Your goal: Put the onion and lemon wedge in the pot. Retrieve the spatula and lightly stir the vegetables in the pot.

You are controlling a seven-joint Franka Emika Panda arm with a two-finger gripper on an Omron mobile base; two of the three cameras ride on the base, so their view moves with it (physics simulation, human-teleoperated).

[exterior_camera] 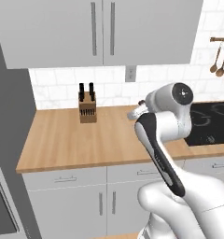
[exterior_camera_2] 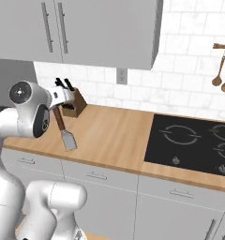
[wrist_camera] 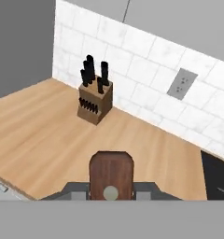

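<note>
The gripper (exterior_camera_2: 59, 108) is clamped on the spatula (exterior_camera_2: 65, 131), which hangs blade-down over the wooden counter (exterior_camera_2: 114, 136) near its front edge. The right base view shows the flat trapezoid blade; the hand view gives just its brown grained end (seen end-on). Behind stands a knife block (wrist_camera: 95, 103) — boxy wood, black handles — against white tiled wall, a glossy black cooktop (exterior_camera_2: 194, 143) to the right.

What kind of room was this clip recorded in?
A rendered home kitchen: a wooden counter with a black cooktop set into it, a knife block against the tiled wall, and wooden spoons hanging above the cooktop.
</note>
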